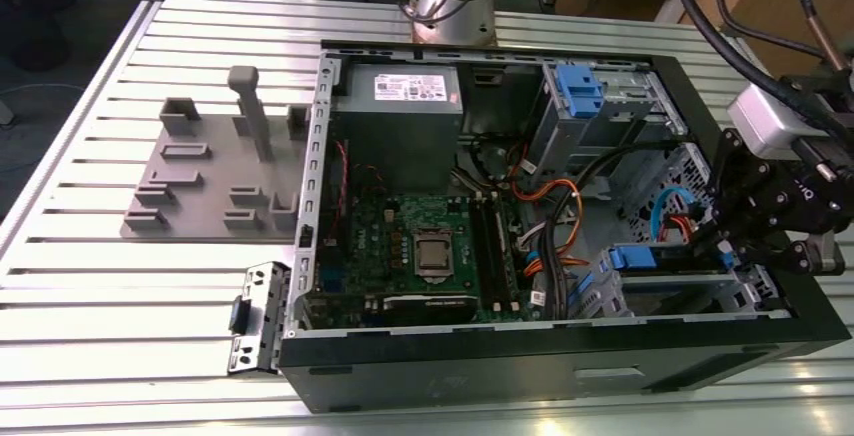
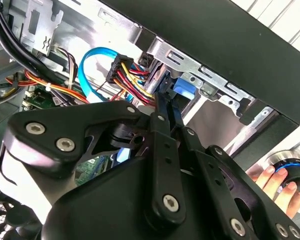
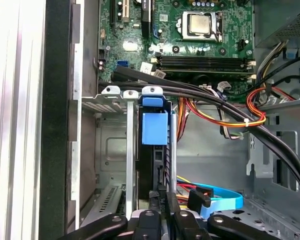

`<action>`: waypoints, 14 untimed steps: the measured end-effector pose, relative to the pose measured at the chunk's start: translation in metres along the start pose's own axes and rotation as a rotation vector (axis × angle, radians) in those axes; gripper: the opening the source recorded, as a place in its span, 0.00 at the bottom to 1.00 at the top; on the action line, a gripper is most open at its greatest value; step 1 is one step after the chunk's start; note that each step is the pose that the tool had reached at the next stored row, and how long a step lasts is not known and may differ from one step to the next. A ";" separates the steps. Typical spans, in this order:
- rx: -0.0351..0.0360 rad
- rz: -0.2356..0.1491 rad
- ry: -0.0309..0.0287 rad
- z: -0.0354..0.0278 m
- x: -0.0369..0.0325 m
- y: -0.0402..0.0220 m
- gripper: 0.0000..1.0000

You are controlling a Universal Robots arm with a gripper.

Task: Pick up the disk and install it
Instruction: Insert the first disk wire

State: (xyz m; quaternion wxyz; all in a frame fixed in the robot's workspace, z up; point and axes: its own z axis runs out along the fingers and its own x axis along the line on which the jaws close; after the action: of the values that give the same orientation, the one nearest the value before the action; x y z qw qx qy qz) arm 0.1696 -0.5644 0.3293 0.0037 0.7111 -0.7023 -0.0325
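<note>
Claw (image 3: 160,200) closed edge-on around the disk (image 3: 154,129), standing upright inside the drive cage (image 3: 112,145) of the open computer case (image 1: 747,341). Motherboard (image 3: 190,40) just beyond the cage.

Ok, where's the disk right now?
The disk stands on edge in the metal drive cage inside the computer case, near the exterior view's right, at the claw.

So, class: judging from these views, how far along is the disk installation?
Done: the disk stands edge-on in a slot of the drive cage inside the computer case. In hand: the gripper sits at the disk's near end. Left: full seating and release; neither can be confirmed.
</note>
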 end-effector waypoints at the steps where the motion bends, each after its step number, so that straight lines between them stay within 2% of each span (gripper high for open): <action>1: 0.0000 0.000 0.0004 0.0007 0.0001 -0.0001 0.17; 9: -0.0001 0.000 -0.0008 0.0030 0.0003 -0.0002 0.17; 11: -0.0001 0.000 -0.0007 0.0032 0.0003 -0.0002 0.18; 12: 0.0000 0.000 -0.0004 0.0030 0.0003 -0.0002 0.24; 14: -0.0001 0.000 0.0004 0.0020 0.0003 -0.0003 0.24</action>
State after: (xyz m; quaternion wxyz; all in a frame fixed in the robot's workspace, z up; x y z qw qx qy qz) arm 0.1698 -0.5646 0.3272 0.0039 0.7111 -0.7024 -0.0324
